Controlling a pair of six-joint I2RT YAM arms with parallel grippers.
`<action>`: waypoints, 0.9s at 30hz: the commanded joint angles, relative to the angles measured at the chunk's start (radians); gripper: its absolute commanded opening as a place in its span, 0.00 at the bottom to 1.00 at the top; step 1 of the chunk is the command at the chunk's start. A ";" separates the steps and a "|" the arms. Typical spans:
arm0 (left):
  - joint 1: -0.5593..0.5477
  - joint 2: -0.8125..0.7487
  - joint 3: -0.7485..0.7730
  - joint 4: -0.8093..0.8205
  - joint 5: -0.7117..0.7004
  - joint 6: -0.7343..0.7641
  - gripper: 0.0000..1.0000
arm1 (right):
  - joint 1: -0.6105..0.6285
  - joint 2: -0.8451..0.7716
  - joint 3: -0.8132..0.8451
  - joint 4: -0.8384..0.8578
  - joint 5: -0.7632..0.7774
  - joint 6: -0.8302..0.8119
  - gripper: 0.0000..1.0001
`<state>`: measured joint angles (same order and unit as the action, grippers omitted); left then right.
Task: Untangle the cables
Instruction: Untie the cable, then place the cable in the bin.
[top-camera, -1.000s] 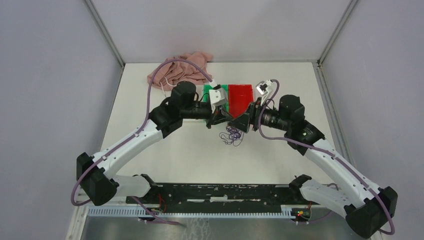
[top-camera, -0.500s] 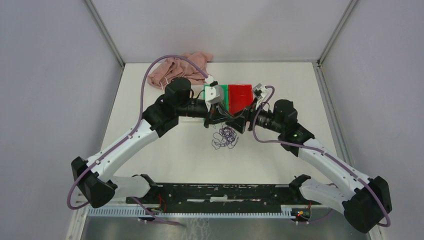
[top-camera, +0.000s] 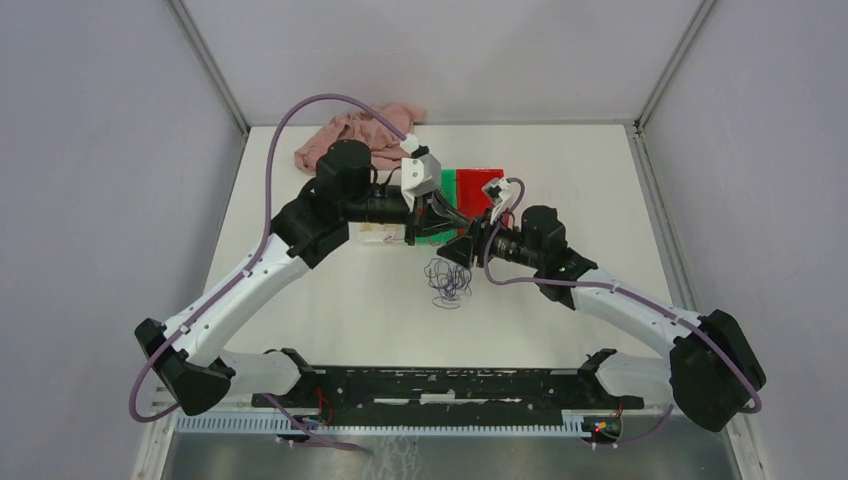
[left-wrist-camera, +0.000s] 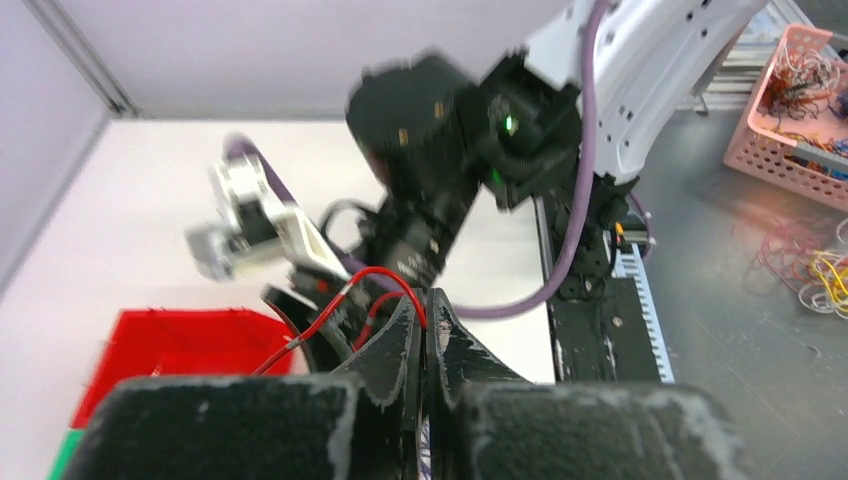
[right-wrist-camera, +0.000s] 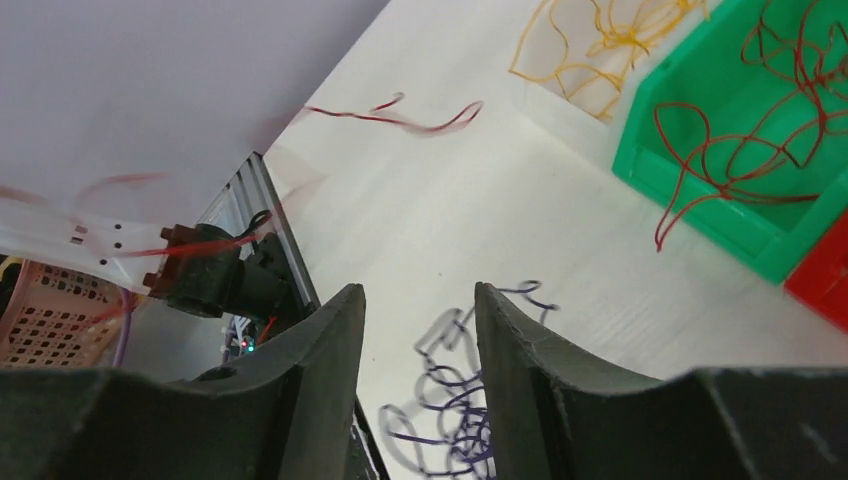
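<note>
Top external view: purple cables (top-camera: 447, 283) lie in a loose, curly clump near the middle of the desk (top-camera: 330, 310). The clump's long axis runs from 12 to 6 o'clock, and a few stray loops trail toward 6.

The right end effector (right-wrist-camera: 415, 300) hangs just over the clump's 12 o'clock end, its jaws parted with nothing between them. Through that gap the right wrist view shows the purple loops on the desk.

The left end effector (left-wrist-camera: 427, 335) sits at 12 o'clock of the clump with its fingers pressed together. Whether they pinch a strand cannot be told.

At 12 o'clock of the clump stands a green bin (right-wrist-camera: 720, 215) holding red cables (right-wrist-camera: 745, 135). A red bin (right-wrist-camera: 825, 275) touches it on the 3 o'clock side. Yellow cables (right-wrist-camera: 610, 35) lie in a clear tray at the green bin's 9 o'clock. A pink cloth (top-camera: 350, 140) lies at 11 o'clock by the far wall.
</note>
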<state>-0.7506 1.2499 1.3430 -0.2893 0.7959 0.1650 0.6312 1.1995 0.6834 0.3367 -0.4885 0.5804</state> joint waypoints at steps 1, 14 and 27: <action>-0.004 0.006 0.146 0.033 0.015 -0.007 0.03 | 0.004 0.035 -0.084 0.111 0.059 0.069 0.49; -0.005 0.045 0.363 -0.046 -0.088 0.164 0.03 | 0.005 0.073 -0.216 0.181 0.134 0.144 0.49; -0.005 0.057 0.271 -0.035 -0.300 0.302 0.03 | 0.004 -0.149 -0.054 -0.180 0.343 0.020 0.63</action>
<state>-0.7506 1.3045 1.6573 -0.3462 0.6205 0.3714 0.6331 1.1149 0.5529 0.2520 -0.2649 0.6624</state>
